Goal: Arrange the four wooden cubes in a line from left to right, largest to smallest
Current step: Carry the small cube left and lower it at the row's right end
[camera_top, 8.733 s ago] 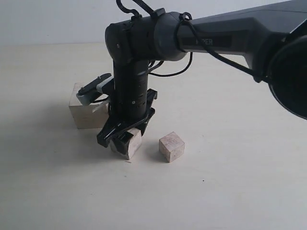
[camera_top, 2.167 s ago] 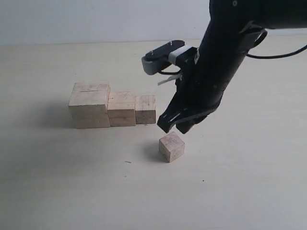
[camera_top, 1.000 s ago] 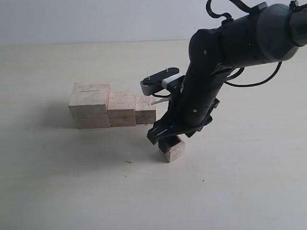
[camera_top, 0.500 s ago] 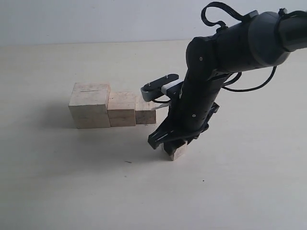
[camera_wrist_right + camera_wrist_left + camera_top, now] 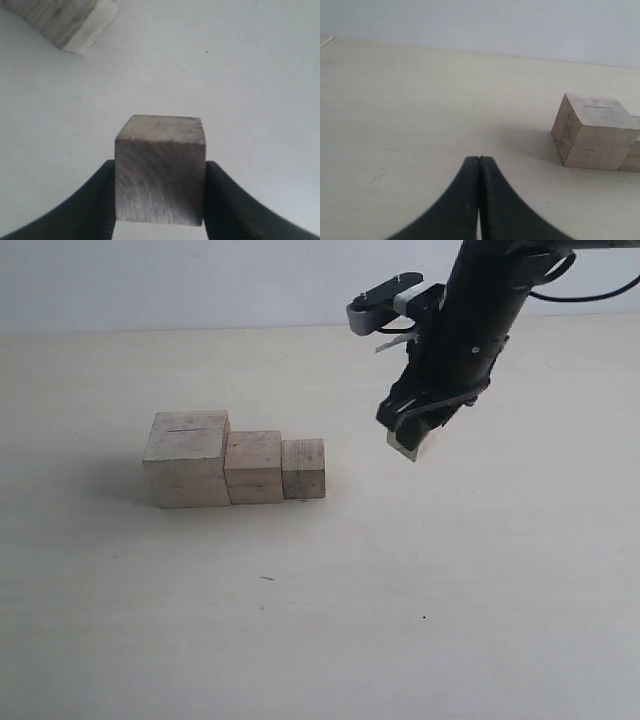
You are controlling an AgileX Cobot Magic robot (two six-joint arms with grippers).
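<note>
Three pale wooden cubes stand touching in a row on the table: the largest cube (image 5: 187,458) with a thin slit on top at the left, a medium cube (image 5: 253,467) beside it, then a smaller cube (image 5: 303,468). The smallest cube (image 5: 407,444) hangs in the air to the right of the row, with my right gripper (image 5: 412,435) shut on it. The right wrist view shows that cube (image 5: 160,170) clamped between both fingers. My left gripper (image 5: 479,165) is shut with nothing in it, and the largest cube (image 5: 592,131) lies ahead of it.
The pale tabletop (image 5: 320,640) stretches around the row. A cube corner (image 5: 65,22) of the row shows at the edge of the right wrist view. The dark right arm (image 5: 480,310) reaches in from the upper right.
My right gripper closed on the smallest cube on the table, then lifted it up and to the right. The three cubes in the row stayed put.
</note>
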